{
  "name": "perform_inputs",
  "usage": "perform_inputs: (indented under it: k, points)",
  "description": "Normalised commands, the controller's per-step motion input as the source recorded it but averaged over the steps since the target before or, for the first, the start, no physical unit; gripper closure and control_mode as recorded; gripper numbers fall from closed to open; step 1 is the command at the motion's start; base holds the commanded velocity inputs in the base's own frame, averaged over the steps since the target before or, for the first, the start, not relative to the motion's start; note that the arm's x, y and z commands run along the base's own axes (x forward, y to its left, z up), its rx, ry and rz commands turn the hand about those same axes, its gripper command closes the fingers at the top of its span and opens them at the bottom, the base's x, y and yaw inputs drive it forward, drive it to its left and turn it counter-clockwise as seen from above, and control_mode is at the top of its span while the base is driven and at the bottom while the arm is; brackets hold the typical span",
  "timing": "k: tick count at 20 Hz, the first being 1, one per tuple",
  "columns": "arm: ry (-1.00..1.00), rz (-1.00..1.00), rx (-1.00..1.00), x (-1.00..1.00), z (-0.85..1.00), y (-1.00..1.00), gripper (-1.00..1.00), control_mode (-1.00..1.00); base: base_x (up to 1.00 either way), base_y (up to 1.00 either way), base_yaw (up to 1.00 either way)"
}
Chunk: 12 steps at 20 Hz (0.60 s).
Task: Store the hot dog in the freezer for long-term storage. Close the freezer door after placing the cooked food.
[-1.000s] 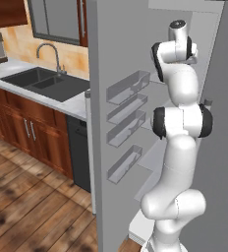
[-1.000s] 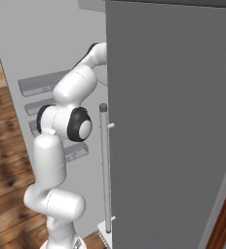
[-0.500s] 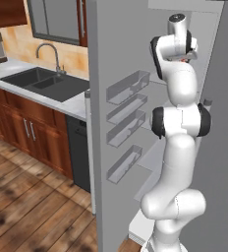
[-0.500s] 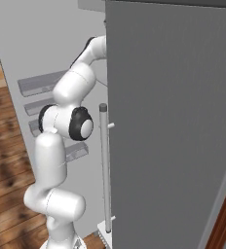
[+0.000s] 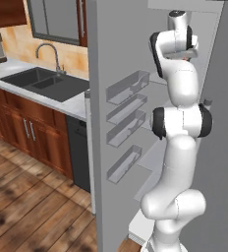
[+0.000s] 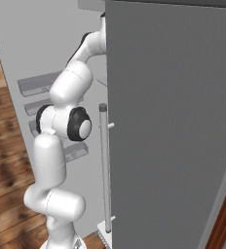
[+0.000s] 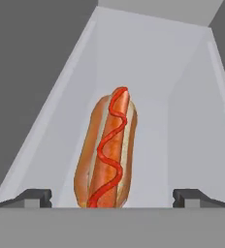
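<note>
Currently: Hot Dog Deposited on Freezer Shelf, Pincer Released

In the hand view, the pincer (image 7: pixel 112 196) stands wide, its two dark fingertips (image 7: pixel 34 196) well apart on either side of the hot dog (image 7: pixel 107 152) and touching nothing. The hot dog lies lengthwise on a pale grey shelf (image 7: pixel 182 145) inside the freezer (image 5: pixel 204 59), its near end between the fingertips and its far end pointing toward the back wall.

Handling judgement: the item is light, soft and easily crushed. The bun will deform under firm pressure, and the red topping may smear. If a regrasp is required, take hold across the bun's flanks at mid-length with gentle closure.

Farther out, in the left base view, the arm (image 5: pixel 180 133) reaches high into the compartment, beside the freezer door (image 5: pixel 103 123), which stands open with its clear inner bins (image 5: pixel 128 86) exposed. Beyond the door lie the counter (image 5: pixel 17 69) and the sink (image 5: pixel 42 83).

Compared with one second ago, the upper arm stands more upright and closer to the base; the door is unchanged and not yet closed.
</note>
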Motion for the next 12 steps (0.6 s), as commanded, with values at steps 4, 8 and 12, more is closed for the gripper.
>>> perform_inputs:
  k: [4,8,12]
  points:
    - [-0.04,-0.15,0.00,-0.66,-0.01,0.00,-1.00,-1.00,0.00,0.00,0.00]
    - [-0.07,-0.14,0.00,-0.45,0.00,0.12,-1.00,-1.00,0.00,0.00,0.00]
    - [-0.08,-0.13,0.00,-0.23,0.00,0.38,-1.00,-1.00,0.00,0.00,0.00]
